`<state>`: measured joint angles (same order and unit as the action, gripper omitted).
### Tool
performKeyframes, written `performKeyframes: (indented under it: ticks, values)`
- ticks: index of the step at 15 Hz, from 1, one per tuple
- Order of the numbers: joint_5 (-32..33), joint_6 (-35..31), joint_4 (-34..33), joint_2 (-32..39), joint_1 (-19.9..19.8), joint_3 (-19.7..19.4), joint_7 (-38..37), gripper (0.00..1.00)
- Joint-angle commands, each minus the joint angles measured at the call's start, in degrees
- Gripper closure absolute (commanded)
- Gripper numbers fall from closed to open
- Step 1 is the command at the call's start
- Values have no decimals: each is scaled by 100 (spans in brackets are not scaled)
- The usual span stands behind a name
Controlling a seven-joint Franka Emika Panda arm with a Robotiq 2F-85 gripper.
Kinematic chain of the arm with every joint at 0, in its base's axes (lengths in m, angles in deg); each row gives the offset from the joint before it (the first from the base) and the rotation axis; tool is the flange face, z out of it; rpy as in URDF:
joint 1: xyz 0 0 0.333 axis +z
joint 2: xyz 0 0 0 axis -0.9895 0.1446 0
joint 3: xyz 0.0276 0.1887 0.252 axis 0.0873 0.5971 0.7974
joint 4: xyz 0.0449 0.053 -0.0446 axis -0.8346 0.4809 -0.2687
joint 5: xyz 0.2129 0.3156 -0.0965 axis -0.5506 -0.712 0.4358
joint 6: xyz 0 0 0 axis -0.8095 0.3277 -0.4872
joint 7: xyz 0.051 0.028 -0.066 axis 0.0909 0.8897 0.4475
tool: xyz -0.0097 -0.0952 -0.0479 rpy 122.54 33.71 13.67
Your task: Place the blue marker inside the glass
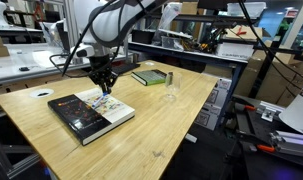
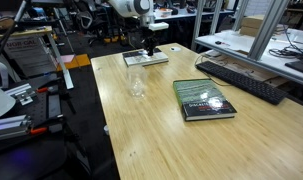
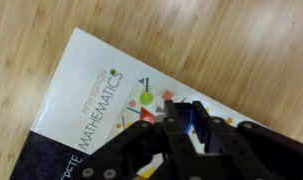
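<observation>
My gripper (image 3: 185,106) is shut on the blue marker (image 3: 185,122), a short blue stick seen between the black fingers in the wrist view. It hangs just above the white corner of a mathematics book (image 3: 101,90). In both exterior views the gripper (image 1: 104,86) (image 2: 148,47) is over that book (image 1: 89,112) (image 2: 146,60), and the marker shows blue in the first but is hard to make out in the second. The clear glass (image 1: 171,94) (image 2: 137,84) stands upright on the wooden table (image 1: 161,135), apart from the gripper, towards the table's middle.
A green book (image 1: 146,76) (image 2: 203,100) lies flat on the table beyond the glass. Benches, cables and equipment surround the table (image 2: 241,145).
</observation>
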<state>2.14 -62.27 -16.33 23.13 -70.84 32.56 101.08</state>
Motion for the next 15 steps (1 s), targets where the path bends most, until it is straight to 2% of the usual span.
performKeyframes:
  ticks: [1,3,6,7,10,15]
  values:
    - [-185,436,527,-550,-2,-94,-838,95]
    - [-242,670,896,-867,-44,-121,-1430,95]
    - [-168,590,1851,-1549,-116,-207,-2456,95]
    - [-59,736,992,-921,-131,-79,-1988,79]
    - [-48,734,1561,-1342,-198,-84,-2383,79]
    - [-46,721,1629,-1360,-189,-80,-2445,79]
